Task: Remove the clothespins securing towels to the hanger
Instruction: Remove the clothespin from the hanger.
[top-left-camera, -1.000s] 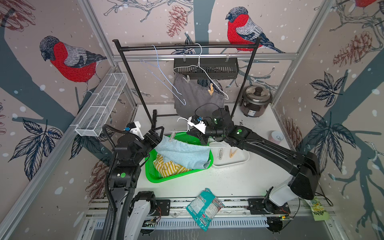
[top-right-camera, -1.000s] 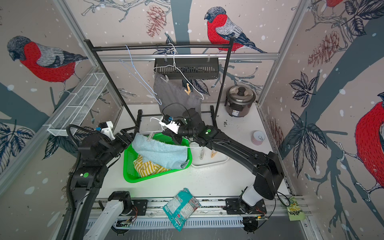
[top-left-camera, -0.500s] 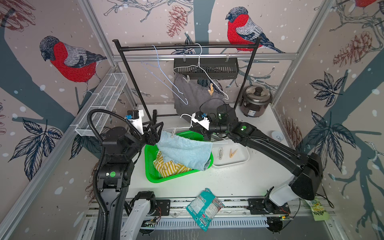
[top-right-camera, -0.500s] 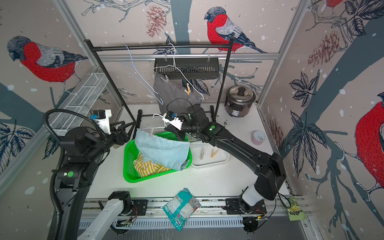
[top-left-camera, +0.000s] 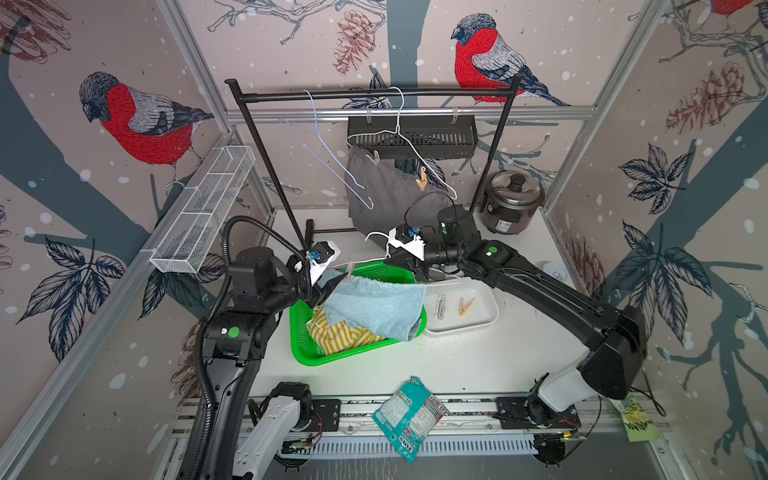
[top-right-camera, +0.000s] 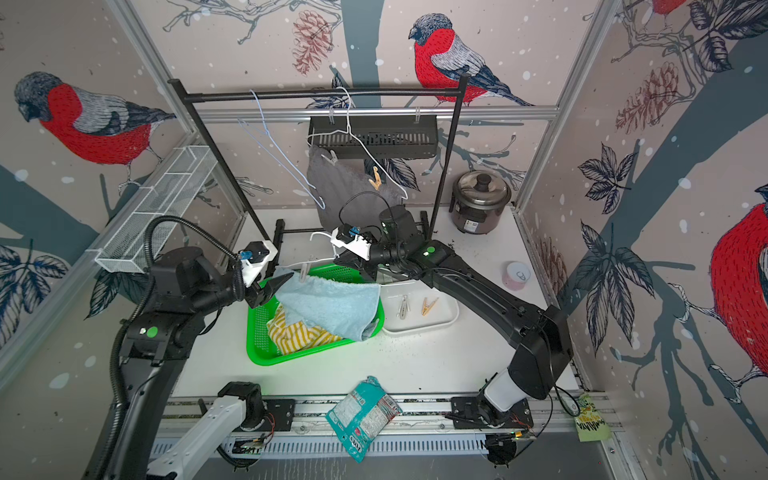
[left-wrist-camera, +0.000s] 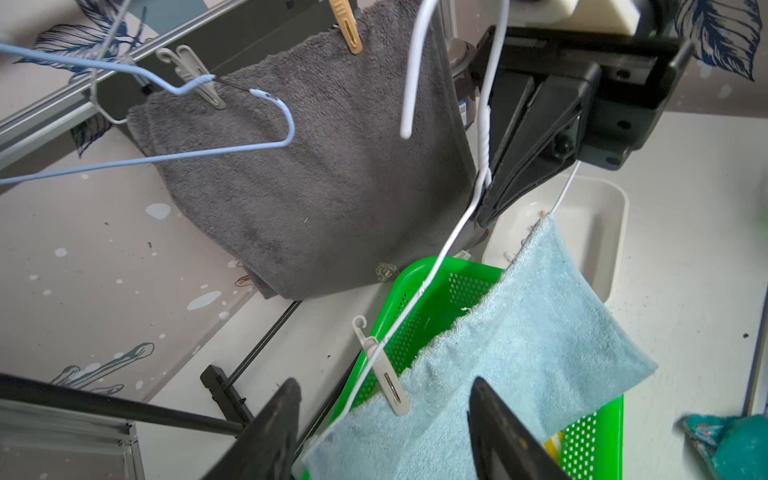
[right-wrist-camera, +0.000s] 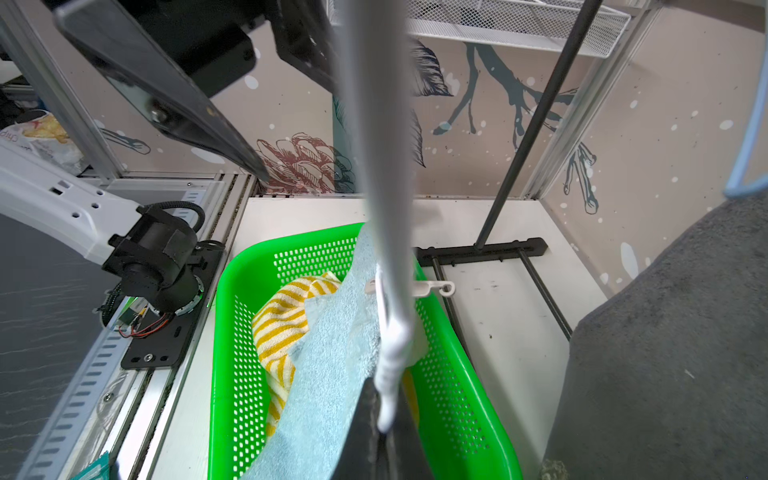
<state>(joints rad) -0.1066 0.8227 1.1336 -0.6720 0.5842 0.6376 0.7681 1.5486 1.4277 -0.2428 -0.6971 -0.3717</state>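
while the right hand (right-wrist-camera: 380, 440) is clenched on the white hanger (left-wrist-camera: 415, 291) at its twisted neck, holding it low over the green basket (top-left-camera: 303, 353), the left hand (top-right-camera: 268, 291) is released, jaws apart either side of the pale plastic pin (left-wrist-camera: 384, 376), looks clear of it. that pin clamps the blue towel (left-wrist-camera: 519, 353) to the wire at the near corner. far corner sits by the right hand, can't tell if anything pins it there. towel sags into the basket over the striped towel (top-left-camera: 340, 336). two loose pins (top-left-camera: 440, 305) lie in the white tray (top-left-camera: 486, 320). two rack pins (top-left-camera: 422, 180) hold the grey towel (top-left-camera: 382, 195) up on the rack (top-left-camera: 374, 93).

risks, my read:
- jaws close on the clamp end, or grab wire plus terry: pin won't open.
- hanger is held on thin wire only. a side push could twist it and move the pin out of the jaws.
- freed pin pops into the basket, lost under cloth.
- towel edge hangs over the basket rim, could slide onto the surface.
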